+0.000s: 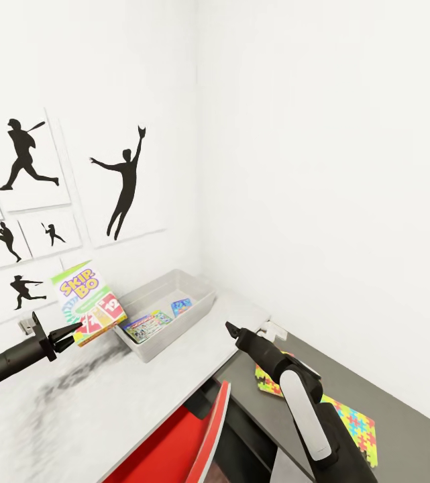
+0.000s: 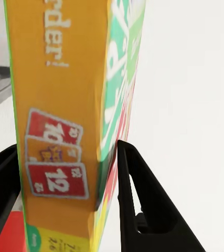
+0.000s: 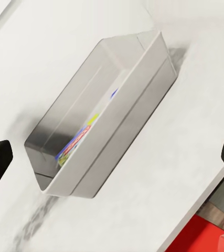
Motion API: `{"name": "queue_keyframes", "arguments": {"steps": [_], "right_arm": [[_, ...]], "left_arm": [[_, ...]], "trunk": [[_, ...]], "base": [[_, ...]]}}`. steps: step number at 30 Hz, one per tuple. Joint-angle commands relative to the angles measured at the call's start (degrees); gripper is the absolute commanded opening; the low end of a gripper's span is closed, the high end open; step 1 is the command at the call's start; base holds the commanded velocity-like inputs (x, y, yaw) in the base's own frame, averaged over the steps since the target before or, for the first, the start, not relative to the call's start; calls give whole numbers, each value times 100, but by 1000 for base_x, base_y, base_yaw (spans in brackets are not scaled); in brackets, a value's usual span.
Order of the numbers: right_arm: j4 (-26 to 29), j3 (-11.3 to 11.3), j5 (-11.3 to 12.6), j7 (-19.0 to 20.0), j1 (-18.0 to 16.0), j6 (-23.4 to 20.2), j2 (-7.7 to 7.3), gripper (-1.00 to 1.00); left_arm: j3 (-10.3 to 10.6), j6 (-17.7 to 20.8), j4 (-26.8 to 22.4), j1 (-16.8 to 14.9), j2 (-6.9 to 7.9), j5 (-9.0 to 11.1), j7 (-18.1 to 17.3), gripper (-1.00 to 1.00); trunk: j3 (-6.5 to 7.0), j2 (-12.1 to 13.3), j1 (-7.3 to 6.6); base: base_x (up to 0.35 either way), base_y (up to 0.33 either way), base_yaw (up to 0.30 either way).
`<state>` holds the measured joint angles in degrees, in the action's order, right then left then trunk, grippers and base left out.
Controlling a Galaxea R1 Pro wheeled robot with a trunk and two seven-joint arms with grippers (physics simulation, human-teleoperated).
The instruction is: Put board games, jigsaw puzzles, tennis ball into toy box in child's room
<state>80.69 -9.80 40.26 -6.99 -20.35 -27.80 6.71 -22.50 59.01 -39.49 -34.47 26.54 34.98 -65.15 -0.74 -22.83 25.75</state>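
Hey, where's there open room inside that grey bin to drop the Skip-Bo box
The toy box is bare at its far end, toward the room corner. Its near half holds one flat colourful item, and a blue one lies past the middle. The left gripper holds the Skip-Bo box beside the bin's near-left rim.

Two plain white walls (image 1: 322, 168) meet in a corner at the far middle of the head view. The left wall carries white panels with black sports silhouettes (image 1: 124, 184): a batter swinging, a leaping catcher, smaller players below. Under them runs a white, grey-veined marble tabletop (image 1: 174, 396), evenly lit with soft shadows. Near and to the right lies a dark grey surface (image 1: 402, 409), perhaps a lower table or the floor. A red curved piece (image 1: 194, 436), likely a chair, sits at the near edge
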Motion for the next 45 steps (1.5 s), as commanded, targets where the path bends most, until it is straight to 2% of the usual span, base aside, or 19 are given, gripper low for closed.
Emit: {"name": "queue_keyframes", "arguments": {"steps": [1,4,7,9,11,12,15,16,18,19,20,21,23,24,27,31,35,41,45], "right_arm": [[8,-4,60,-55,-4,-15,-1,100],[13,-21,59,-59,-4,-26,5,100],[107,-239,52,-81,-4,-39,-7,100],[233,-411,47,-97,-4,-53,-20,100],[386,-493,50,-109,-10,-128,-31,100],[421,-502,50,-113,-11,-181,-30,100],[572,-493,40,-132,-81,-794,13,100],[601,-490,38,-134,-120,-909,17,100],[687,-484,36,-156,-392,-1283,24,100],[699,-483,37,-175,-471,-1351,24,100],[716,-482,39,-233,-628,-1468,27,100],[727,-478,45,-318,-783,-1577,31,100],[736,-474,57,-469,-1014,-1767,36,100],[738,-473,59,-524,-1091,-1839,39,100],[750,-466,84,-784,-1502,-2199,55,100],[754,-463,99,-877,-1825,-2347,70,100],[767,-462,110,-905,-2059,-2398,77,100],[828,-462,113,-907,-2099,-2366,76,100],[855,-462,113,-906,-2099,-2348,71,100]], "left_arm": [[-5,28,3,-5,0,-2,-22,-100],[-6,32,12,-11,0,-1,15,-100],[-15,49,29,-150,-29,-44,244,-100],[-10,60,31,-395,-79,-78,604,-100],[53,74,116,-696,-168,-85,1115,-100],[78,76,167,-768,-189,-84,1249,-100],[184,68,659,-1290,-335,-80,1951,-100],[193,62,768,-1392,-359,-82,2055,-100],[210,43,1221,-1781,-451,-89,2453,-100],[212,39,1314,-1869,-482,-93,2548,-100],[215,33,1453,-2029,-569,-97,2736,-100],[217,30,1502,-2099,-622,-99,2832,-100],[222,19,1618,-2320,-833,-103,3250,-100],[222,16,1634,-2366,-879,-103,3363,-100],[220,-40,1687,-2609,-1092,-70,4080,-100],[220,-163,1702,-2755,-1258,-38,4654,-100],[213,-664,1719,-2878,-1475,-21,5090,-100],[182,-1209,1738,-2897,-1689,-19,5647,-100],[179,-1327,1742,-2899,-1819,-23,5830,-100]], "trunk": [[-8,-9,3],[-8,-9,3],[-8,-9,3],[-8,-9,3],[-8,-9,3],[-8,-9,3],[-8,-9,3],[-8,-9,3],[-8,-9,3],[-8,-9,3],[-8,-9,3],[-8,-9,3],[-8,-9,3],[-8,-9,3],[-8,-9,3],[-8,-9,3],[-8,-9,3],[-8,-9,3],[-8,-9,3]], "base": [[0,0,0],[0,0,0],[0,0,0],[0,0,0],[0,0,0],[0,0,0],[0,0,0],[0,0,0],[0,0,0],[0,0,0],[0,0,0],[0,0,0],[0,0,0],[0,0,0],[0,0,0],[0,0,0],[0,0,0],[0,0,0],[0,0,0]]}}
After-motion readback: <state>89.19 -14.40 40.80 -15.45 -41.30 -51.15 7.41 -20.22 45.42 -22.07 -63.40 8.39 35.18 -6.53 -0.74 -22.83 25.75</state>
